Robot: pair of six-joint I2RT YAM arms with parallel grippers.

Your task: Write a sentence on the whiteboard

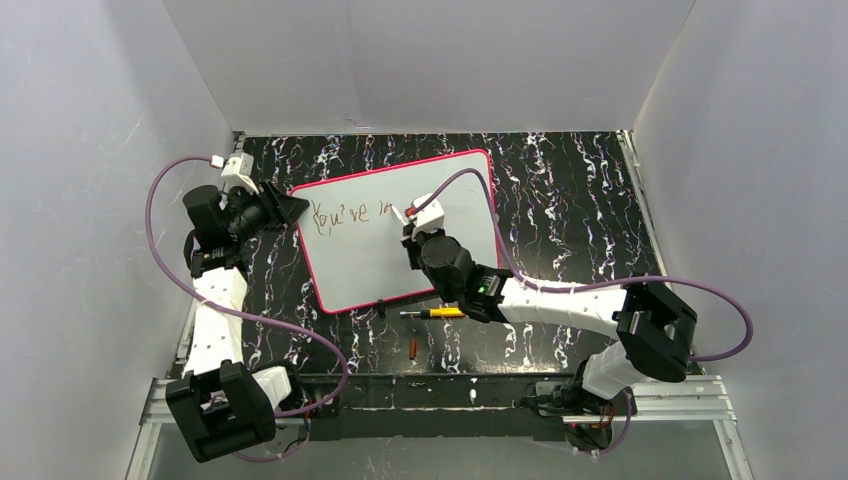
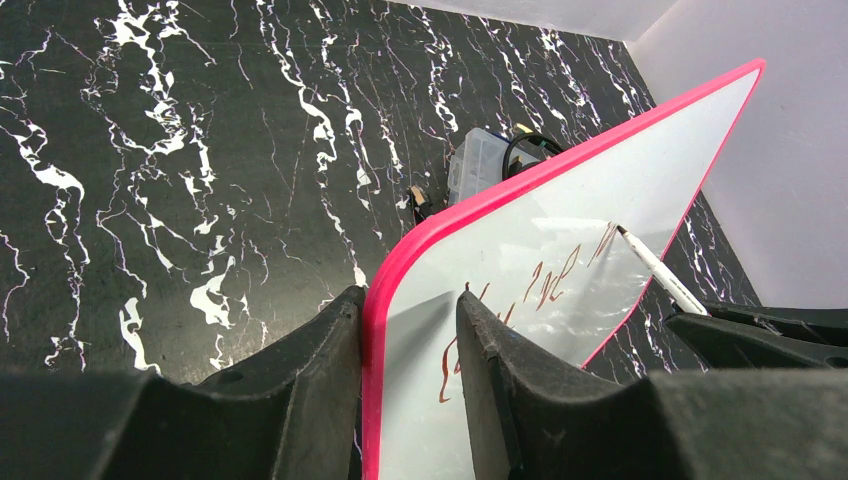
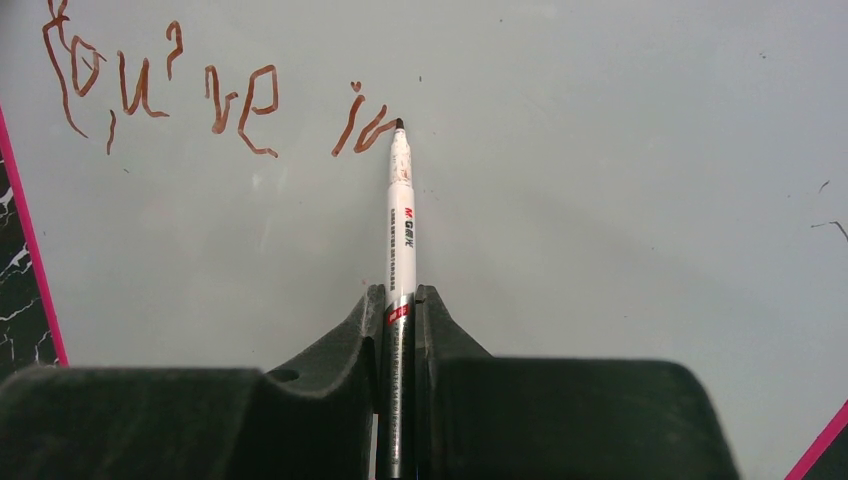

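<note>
while pinched narrow, grips a white marker in the right tool, barrel straight out between the two black fingers. presses the dark tip to the whiteboard, right at the end of the sentence, reddish-brown lettering reading "you've in" across the board's upper left part. clamps the left tool partway closed over the board's pink rim near its left corner, one finger on each face. rests skewed on the counter, black stone with white veins, boxed by plain white walls on three sides. leaves a yellow-and-black pen and a small red piece on the counter just off the board's near edge, clearest from the top view. shows, from the left wrist alone, a small clear box with a black cable just past the rim; cannot tell what is in it. gives the small print on the marker's barrel in the right wrist view only.
</note>
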